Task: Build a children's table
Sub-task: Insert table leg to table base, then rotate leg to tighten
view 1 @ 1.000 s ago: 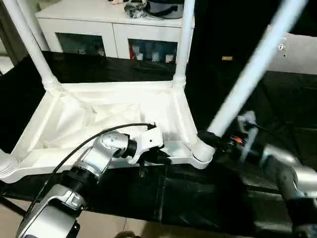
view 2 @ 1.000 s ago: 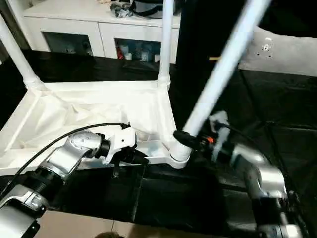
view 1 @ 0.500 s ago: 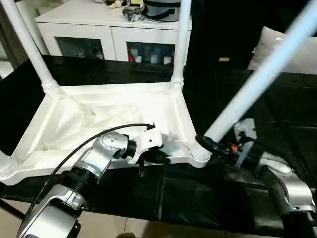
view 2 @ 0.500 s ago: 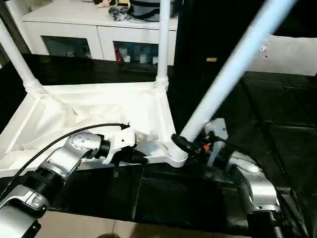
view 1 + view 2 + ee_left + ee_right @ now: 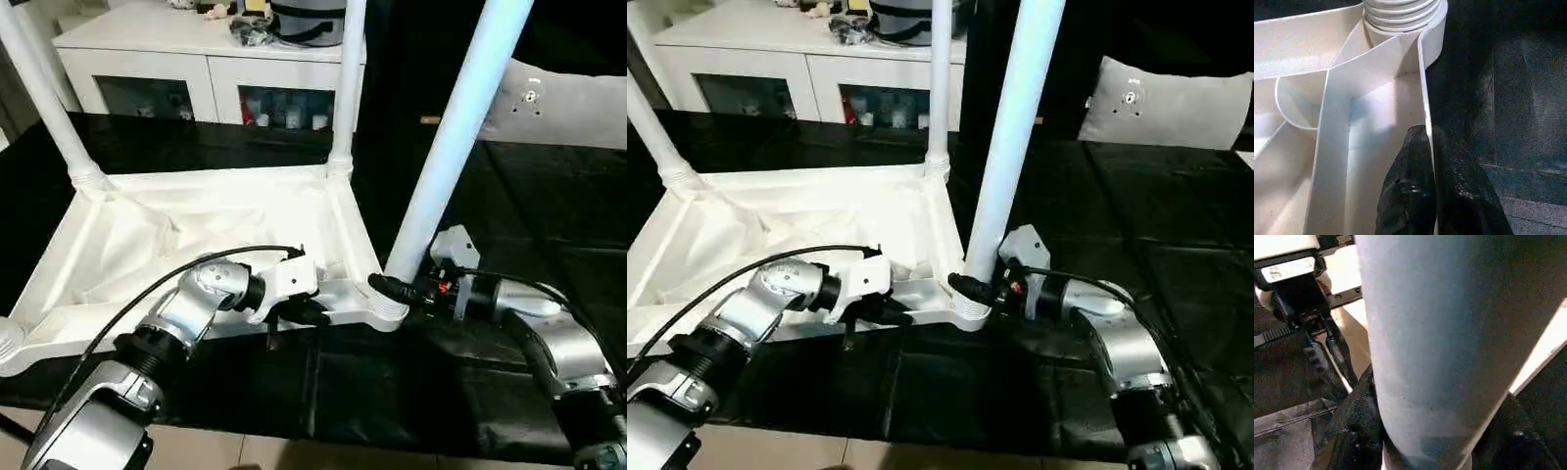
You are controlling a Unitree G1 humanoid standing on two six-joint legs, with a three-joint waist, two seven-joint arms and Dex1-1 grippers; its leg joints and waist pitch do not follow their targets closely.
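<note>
The children's table top (image 5: 225,211) lies upside down on the black worktable, its ribs facing up. Two white legs (image 5: 44,93) (image 5: 345,88) stand in its far corner sockets. A third leg (image 5: 453,147) stands nearly upright in the near right socket (image 5: 384,308). My right gripper (image 5: 390,288) is shut on this leg just above the socket, and its black fingers (image 5: 1354,426) wrap the tube (image 5: 1440,333). My left gripper (image 5: 302,313) is shut on the top's near rim, and its fingers (image 5: 1410,196) pinch the thin wall (image 5: 1425,112). The near left socket (image 5: 6,343) holds a leg too.
A white cabinet (image 5: 196,59) with glass doors stands behind the worktable (image 5: 411,392). A grey cushion (image 5: 568,93) lies at the back right. The worktable's front edge and the floor (image 5: 255,455) run close below my arms. A black cable (image 5: 147,294) loops over my left forearm.
The leg in my right gripper has swung from a strong lean to the right to nearly upright in its socket. My right forearm came in towards the table. My left gripper kept its hold.
</note>
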